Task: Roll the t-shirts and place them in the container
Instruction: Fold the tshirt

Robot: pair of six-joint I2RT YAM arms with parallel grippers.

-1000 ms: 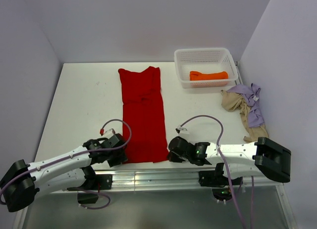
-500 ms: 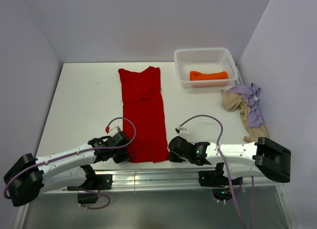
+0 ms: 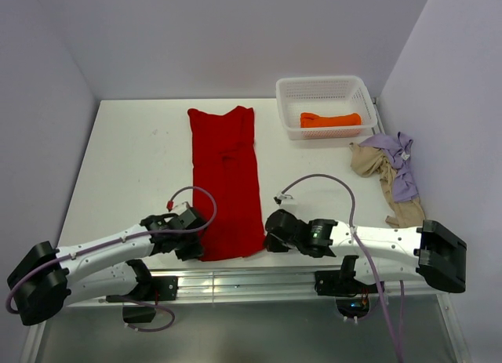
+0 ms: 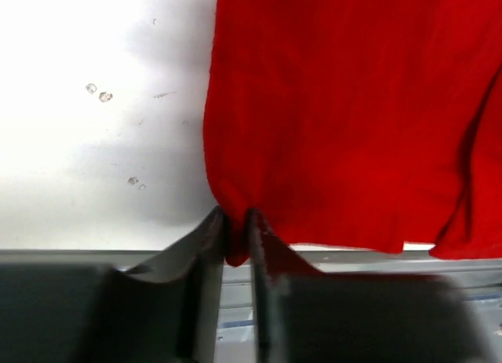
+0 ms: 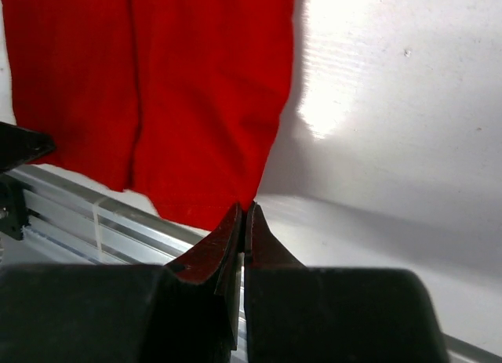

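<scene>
Left gripper (image 4: 238, 222): jaws clamped on a pinch of the near-left hem corner of the red t-shirt (image 3: 226, 175).
Red t-shirt: lies flat as a long narrow strip down the middle of the table (image 3: 133, 159), collar at the far end.
Right gripper (image 5: 244, 214): jaws pressed together, apparently nipping the near-right hem corner.
Basket (image 3: 292, 88): white mesh, far right, holding an orange t-shirt (image 3: 329, 120).
Beige t-shirt (image 3: 367, 163) and lavender t-shirt (image 3: 401, 165): heaped together against the right wall.
Step in hand: likely starting the roll from the near hem.
Next move: both corners should turn over together and evenly towards the collar.
Writing: none readable.
</scene>
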